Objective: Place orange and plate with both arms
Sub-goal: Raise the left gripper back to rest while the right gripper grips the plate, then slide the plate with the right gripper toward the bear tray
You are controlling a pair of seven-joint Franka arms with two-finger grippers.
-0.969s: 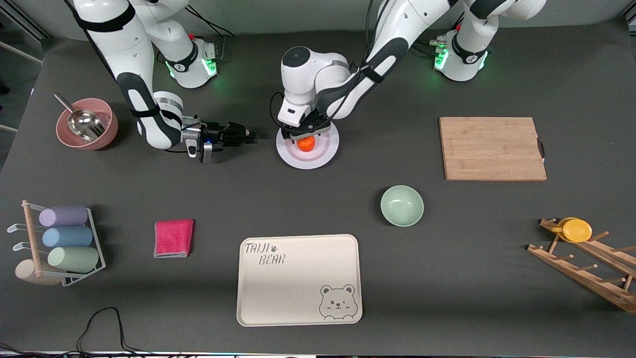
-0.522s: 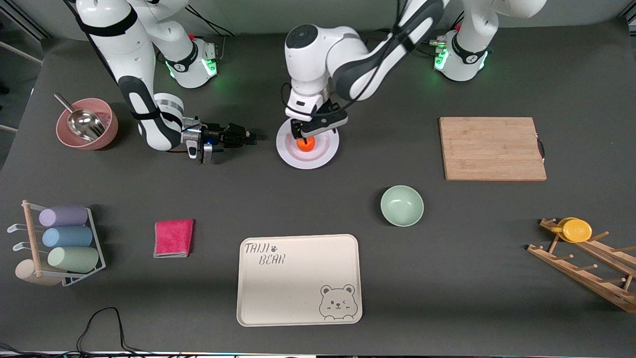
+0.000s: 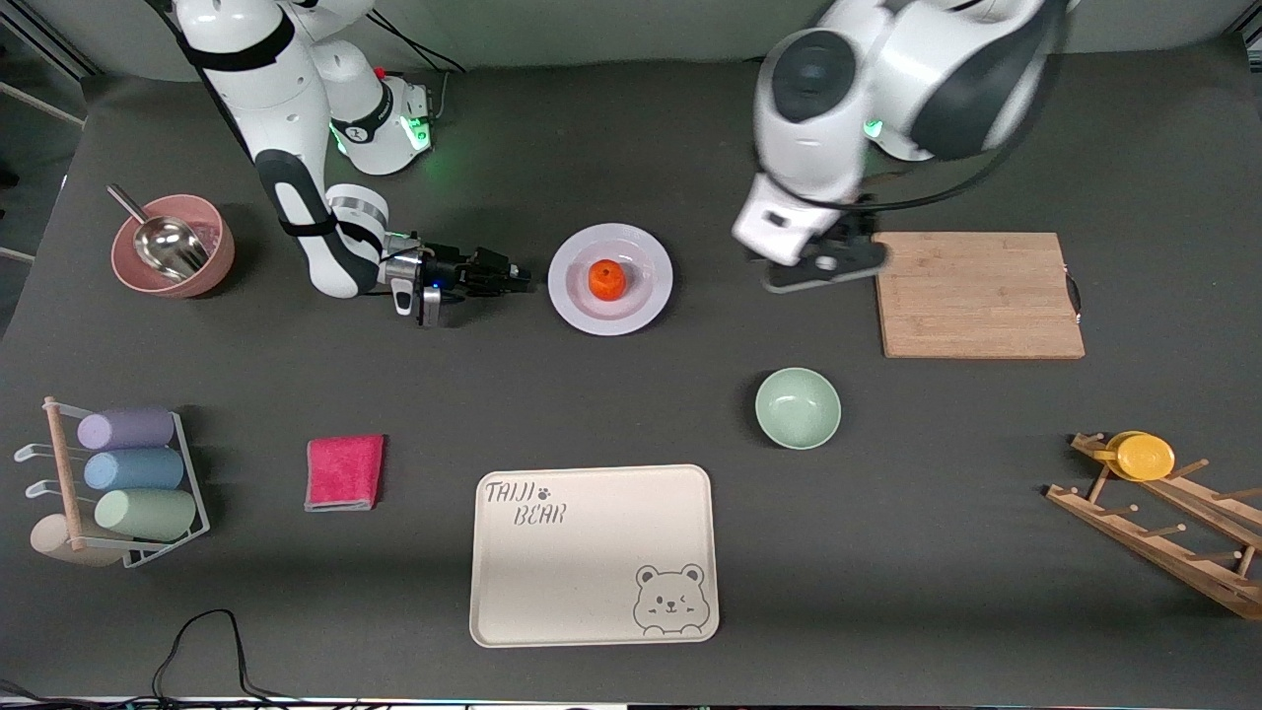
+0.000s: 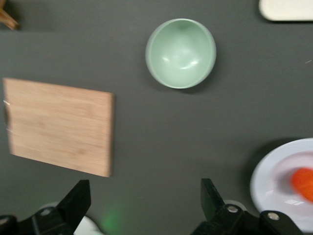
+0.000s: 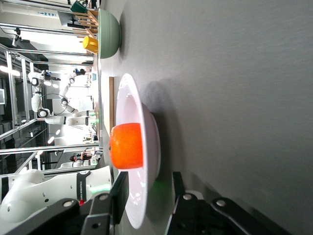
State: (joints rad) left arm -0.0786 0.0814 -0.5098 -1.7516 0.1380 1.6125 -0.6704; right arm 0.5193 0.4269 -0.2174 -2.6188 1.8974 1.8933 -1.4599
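Robotics lab, dark test table [image 3: 986, 552], metal framing and another robot arm [image 5: 36, 100] nearby

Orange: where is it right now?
The orange sits in the middle of the plate, free of both grippers, between the right gripper and the cutting board.

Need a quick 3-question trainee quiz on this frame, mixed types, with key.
1. True or false: the orange lies on the plate.
2. Which tool is beside the plate, toward the right arm's end of the table? A) left tool B) right tool
3. Fill in: the left tool, fingers open and empty, hangs by the edge of the wooden ___.

Key: 1 true; 2 B; 3 cutting board.
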